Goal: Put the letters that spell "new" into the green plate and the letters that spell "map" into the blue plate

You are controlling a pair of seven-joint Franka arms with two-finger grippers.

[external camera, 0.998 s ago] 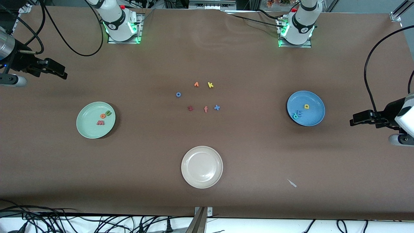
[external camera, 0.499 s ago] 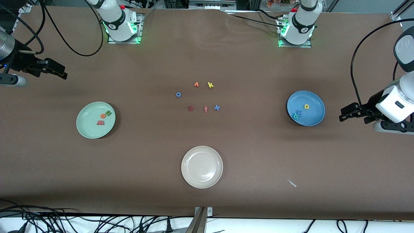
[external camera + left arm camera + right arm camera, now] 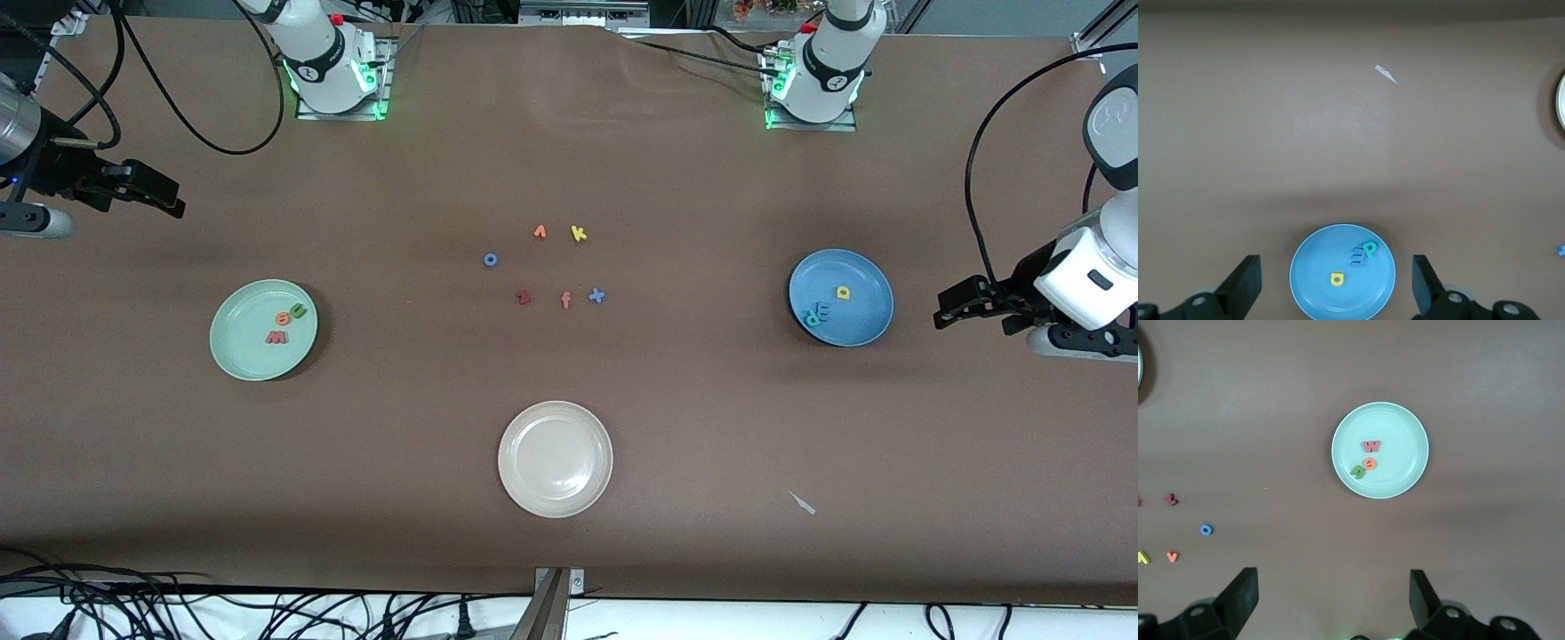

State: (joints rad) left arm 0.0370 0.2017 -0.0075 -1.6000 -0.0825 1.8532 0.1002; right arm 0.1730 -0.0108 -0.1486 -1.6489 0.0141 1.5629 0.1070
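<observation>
Left gripper [image 3: 944, 313] hangs above the table at the left arm's end, just beside the blue plate [image 3: 867, 331]; fingers spread wide, nothing between them. In the left wrist view the plate shows between the two fingers [image 3: 1245, 283], lower than them.

Blue plate contents: yellow "a" [image 3: 843, 292], blue "m" [image 3: 823, 312] and teal "p" [image 3: 811, 318]. The "m" and "p" touch each other, on the side of the plate away from this gripper; the "a" lies apart from them, closer to the gripper.

Right gripper [image 3: 173, 201] hangs over bare table at the right arm's end, jaws equally wide apart, empty. The green plate [image 3: 233, 351] sits on the table near it, closer to the front camera than the spot under the gripper.

Green plate contents: green "n" [image 3: 299, 311], orange "e" [image 3: 283, 317], red-pink "w" [image 3: 276, 337]. "n" and "e" touch (reading as "u" and "6" from the front); "w" just beside them.

Mid-table, well apart from both grippers: blue "o" [image 3: 490, 260], orange letter [image 3: 540, 232], yellow "k" [image 3: 579, 234], dark red "z" [image 3: 524, 298], pink "f" [image 3: 565, 300], blue "x" [image 3: 597, 296]. Cream-white plate [image 3: 596, 493] nearest the front camera; small pale scrap [image 3: 804, 504] beside it toward the left arm's end.
</observation>
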